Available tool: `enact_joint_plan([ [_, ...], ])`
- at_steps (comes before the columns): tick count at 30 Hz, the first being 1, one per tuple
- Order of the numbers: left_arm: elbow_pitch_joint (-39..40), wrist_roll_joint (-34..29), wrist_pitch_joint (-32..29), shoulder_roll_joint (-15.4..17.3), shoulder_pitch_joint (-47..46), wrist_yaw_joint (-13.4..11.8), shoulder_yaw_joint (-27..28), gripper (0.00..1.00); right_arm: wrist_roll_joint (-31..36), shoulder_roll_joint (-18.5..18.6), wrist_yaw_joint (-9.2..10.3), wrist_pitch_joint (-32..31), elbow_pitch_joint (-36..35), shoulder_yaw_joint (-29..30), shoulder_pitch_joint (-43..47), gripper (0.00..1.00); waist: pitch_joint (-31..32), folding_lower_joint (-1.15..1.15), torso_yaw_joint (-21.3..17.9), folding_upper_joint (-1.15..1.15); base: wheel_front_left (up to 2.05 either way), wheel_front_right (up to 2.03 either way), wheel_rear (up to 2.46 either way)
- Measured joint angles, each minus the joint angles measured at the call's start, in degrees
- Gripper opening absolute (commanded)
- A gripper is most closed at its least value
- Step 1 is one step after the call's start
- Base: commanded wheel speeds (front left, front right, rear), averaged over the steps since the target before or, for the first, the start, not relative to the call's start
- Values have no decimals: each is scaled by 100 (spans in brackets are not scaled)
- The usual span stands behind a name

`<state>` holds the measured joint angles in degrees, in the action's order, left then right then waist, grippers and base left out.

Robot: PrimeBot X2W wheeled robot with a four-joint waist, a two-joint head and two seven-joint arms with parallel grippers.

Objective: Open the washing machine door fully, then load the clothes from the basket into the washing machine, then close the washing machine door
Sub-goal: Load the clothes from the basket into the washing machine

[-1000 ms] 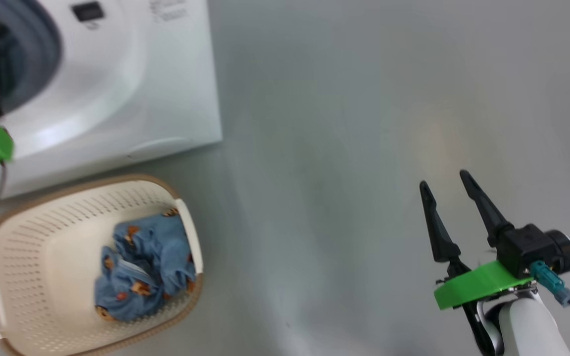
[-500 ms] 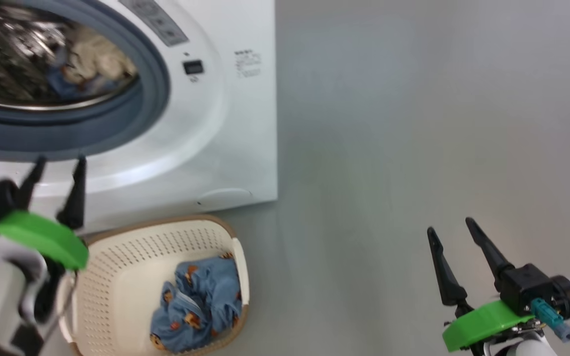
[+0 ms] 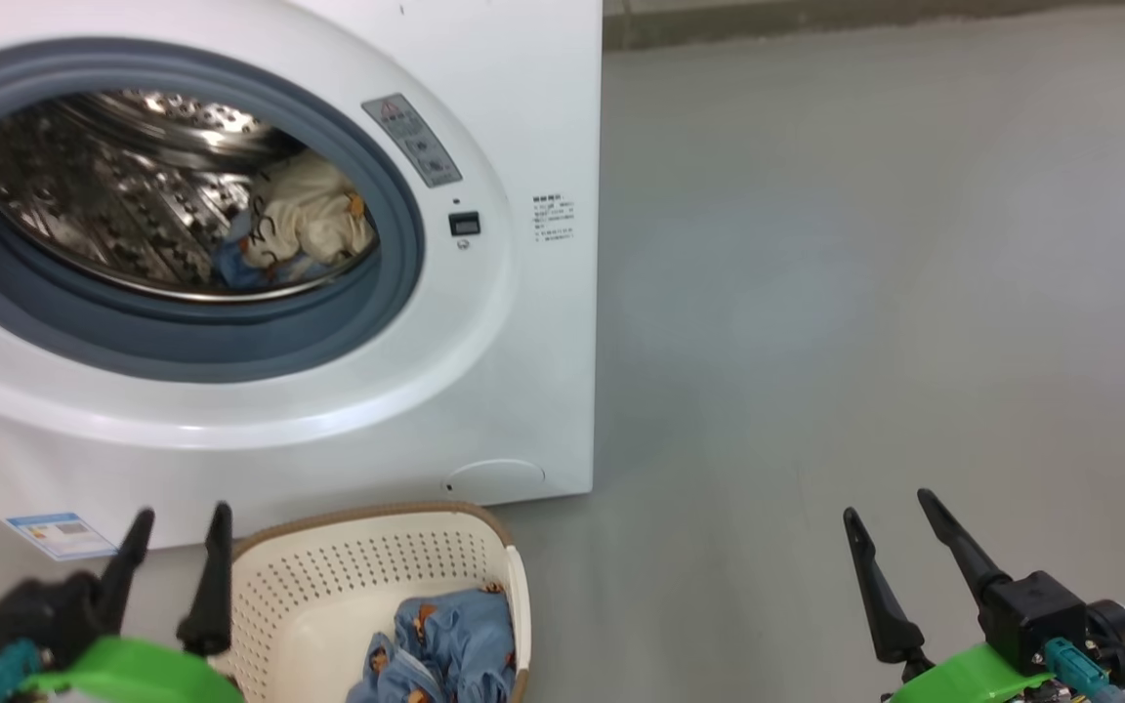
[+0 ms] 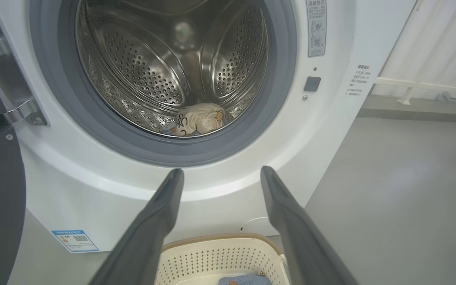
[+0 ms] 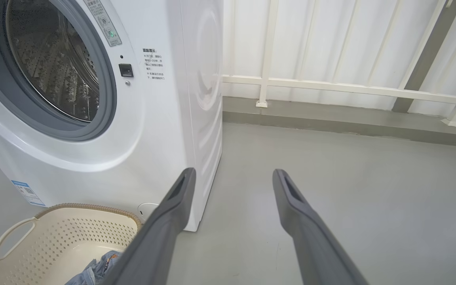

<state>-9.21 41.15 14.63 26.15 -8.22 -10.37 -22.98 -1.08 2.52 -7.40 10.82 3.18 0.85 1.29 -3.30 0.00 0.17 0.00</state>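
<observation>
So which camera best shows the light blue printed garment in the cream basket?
The head view: the light blue printed garment lies bunched in the cream perforated basket. Left wrist view catches a sliver; right wrist view, a corner.

Looks forward and down from the head onto the front of the big white boxy front-loading washing machine (image 3: 523, 371), with the small cream perforated plastic basket (image 3: 328, 576) at the bottom edge and grey floor (image 3: 865, 293) to the right. From the left wrist, low and close, faces almost straight into the perforated steel drum (image 4: 145, 71) between the long dark fingers of the left hand (image 4: 221, 170). From the right wrist, low and further right, faces past the machine's front right corner to a white railing (image 5: 331, 88); shares the machine's front, small blue label sticker (image 5: 25, 192) and basket with both others.
</observation>
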Motion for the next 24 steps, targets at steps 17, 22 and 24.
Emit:
enact_joint_plan([
  [17,843,-675,0,-743,1257,-303,598,100,-64,-3,0,-110,-134,-263,358,100,422,0,-46,0,0,0,0],
  [22,848,-872,0,-872,1335,-183,737,100,-96,-4,0,-110,-134,-333,360,100,449,0,-57,0,0,0,0],
  [24,847,-915,0,-926,1363,-136,780,100,-97,-4,0,-110,-133,-344,360,100,454,0,-60,0,0,0,0],
])
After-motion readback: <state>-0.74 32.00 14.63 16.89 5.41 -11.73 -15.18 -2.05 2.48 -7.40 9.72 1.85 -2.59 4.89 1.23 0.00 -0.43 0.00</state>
